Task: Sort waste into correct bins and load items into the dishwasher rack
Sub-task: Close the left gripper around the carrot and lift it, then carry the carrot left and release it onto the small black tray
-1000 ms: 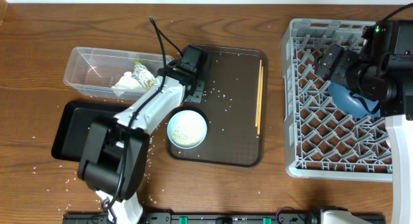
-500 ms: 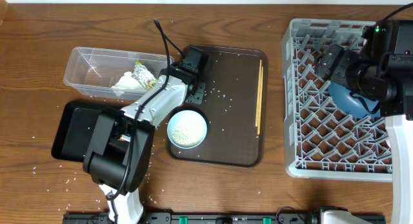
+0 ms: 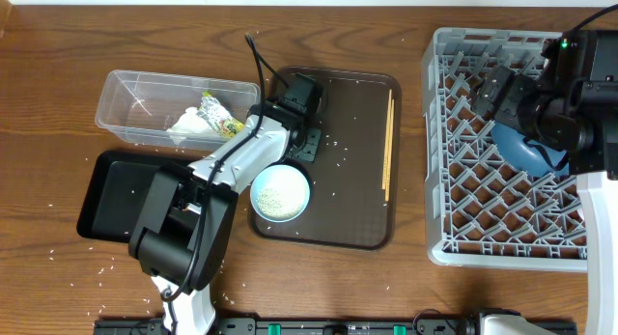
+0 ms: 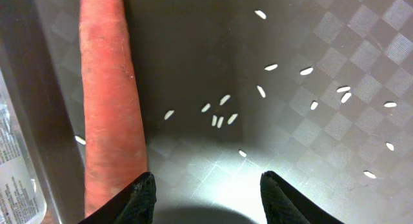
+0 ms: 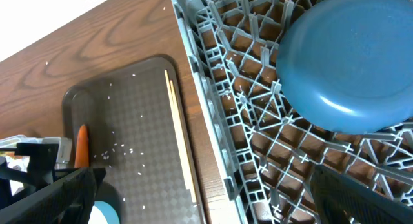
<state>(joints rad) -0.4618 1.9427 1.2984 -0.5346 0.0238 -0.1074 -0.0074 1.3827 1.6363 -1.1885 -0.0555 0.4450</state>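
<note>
Looks like the waste-sorting step: the left gripper (image 4: 208,185) hangs low over the brown tray (image 3: 357,209), jaws apart with nothing between them. The carrot (image 4: 106,88) lies along the left of the wrist view, just outside the left finger, so I'd say the next move needs a sideways nudge to straddle it before closing. It probably goes in the black tray (image 3: 111,195) at lower left, and far right the right gripper (image 5: 201,185) is wide open and empty over the rack (image 3: 463,209), with the dish (image 5: 352,62) already in it.
</note>
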